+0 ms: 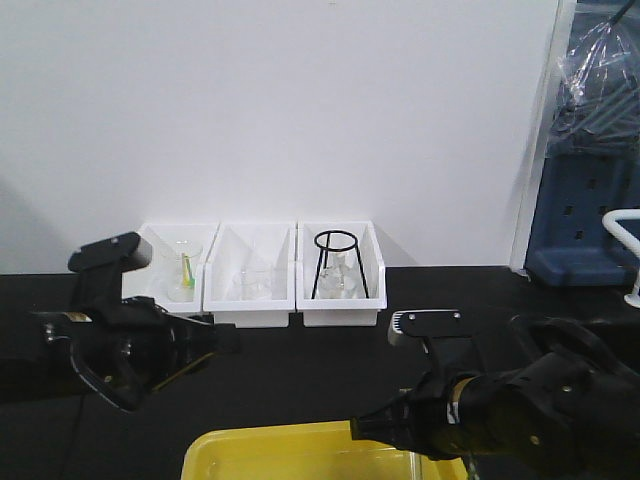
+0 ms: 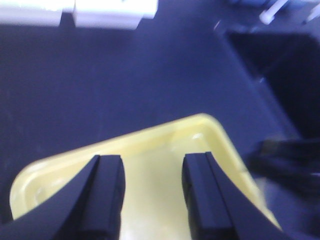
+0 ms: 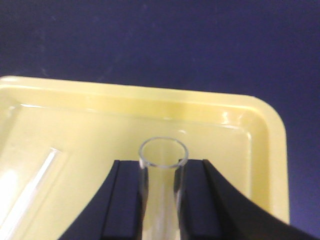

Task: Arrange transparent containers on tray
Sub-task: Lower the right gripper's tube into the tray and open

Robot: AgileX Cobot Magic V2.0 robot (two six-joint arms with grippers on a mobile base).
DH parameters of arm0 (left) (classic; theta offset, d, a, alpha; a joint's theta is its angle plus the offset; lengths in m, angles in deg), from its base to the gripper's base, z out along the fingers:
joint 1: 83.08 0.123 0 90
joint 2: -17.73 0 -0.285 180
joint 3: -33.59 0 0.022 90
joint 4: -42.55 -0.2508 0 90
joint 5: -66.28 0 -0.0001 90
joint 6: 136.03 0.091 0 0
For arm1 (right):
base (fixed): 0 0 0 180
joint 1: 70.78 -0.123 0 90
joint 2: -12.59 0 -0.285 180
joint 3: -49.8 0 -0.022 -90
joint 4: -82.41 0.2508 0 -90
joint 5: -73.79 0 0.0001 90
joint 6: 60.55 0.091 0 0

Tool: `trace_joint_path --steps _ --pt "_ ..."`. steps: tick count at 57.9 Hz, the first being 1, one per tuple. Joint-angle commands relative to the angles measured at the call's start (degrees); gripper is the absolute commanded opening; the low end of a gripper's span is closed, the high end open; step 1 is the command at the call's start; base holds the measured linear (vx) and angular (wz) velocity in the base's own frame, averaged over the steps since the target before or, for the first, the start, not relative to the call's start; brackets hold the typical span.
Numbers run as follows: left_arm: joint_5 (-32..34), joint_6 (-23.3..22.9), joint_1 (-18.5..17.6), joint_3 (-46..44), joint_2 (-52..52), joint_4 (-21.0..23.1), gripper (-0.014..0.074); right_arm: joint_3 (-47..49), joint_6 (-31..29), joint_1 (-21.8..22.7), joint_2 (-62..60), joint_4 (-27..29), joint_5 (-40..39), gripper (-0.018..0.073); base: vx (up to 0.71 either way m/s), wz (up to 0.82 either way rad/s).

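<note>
The yellow tray lies below my right gripper, which is shut on a slim clear test tube with its round open rim pointing forward above the tray floor. A second clear tube lies flat in the tray at the left. In the left wrist view my left gripper stands open over the tray with nothing between its fingers. From the front, the left gripper hovers left of and above the tray, and the right gripper is low over the tray's right part.
Three white bins stand in a row against the back wall, holding clear glassware; the right one holds a black ring stand. The tabletop is black. A blue object and white tubing sit at the far right.
</note>
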Motion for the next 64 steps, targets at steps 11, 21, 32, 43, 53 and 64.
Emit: trace_joint_path --steps 11,21,32,43,53,64 --pt "2.96 0.48 -0.15 -1.27 6.48 1.02 0.0407 4.77 -0.25 -0.02 6.26 0.65 -3.73 -0.001 0.0 0.0" --pt "2.52 0.48 -0.15 -1.27 6.46 0.95 0.0407 4.77 -0.25 -0.02 10.02 0.59 -5.49 0.0012 0.0 0.0" --pt "2.52 0.48 -0.15 -1.27 6.46 0.95 0.0407 4.77 -0.25 -0.02 12.31 0.59 -7.54 0.0127 0.0 0.0" --pt "2.58 0.48 -0.15 -1.27 6.46 0.95 0.0407 4.77 -0.25 -0.02 13.16 0.59 -8.18 0.0359 0.0 0.0" --pt "2.58 0.48 -0.15 -1.27 6.46 0.82 0.0407 4.77 -0.34 -0.02 12.7 0.59 -8.31 0.0502 0.0 0.0" --pt "1.97 0.48 -0.15 -1.27 6.46 -2.22 0.0351 4.77 -2.29 -0.02 6.64 -0.68 -6.69 0.0433 0.0 0.0"
